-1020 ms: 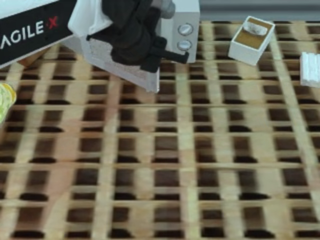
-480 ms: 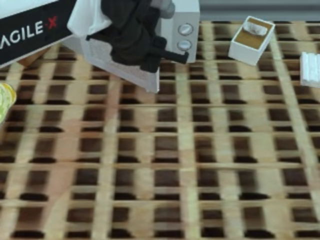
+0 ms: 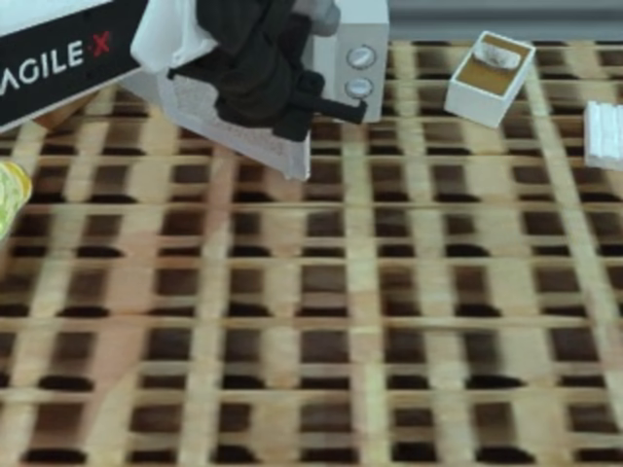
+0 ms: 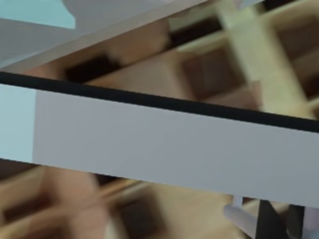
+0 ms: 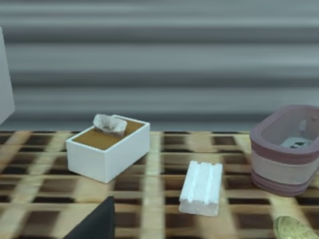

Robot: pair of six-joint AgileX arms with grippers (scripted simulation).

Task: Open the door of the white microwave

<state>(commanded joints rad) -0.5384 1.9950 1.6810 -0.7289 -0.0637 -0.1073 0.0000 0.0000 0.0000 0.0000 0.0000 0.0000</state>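
Nothing moved: one door point(image 3: 238, 131) ajar, left claw point(image 3: 292, 122) on it, grip unclear.

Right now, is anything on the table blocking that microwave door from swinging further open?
Nothing visible does. The light-grey mesh-windowed door of the boxy white microwave already stands ajar, with the left hand at it. Only bare slatted wooden table lies ahead of the door; the small white box sits off to the right.

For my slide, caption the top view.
Left arm's gripper at the microwave, door swung partly open.
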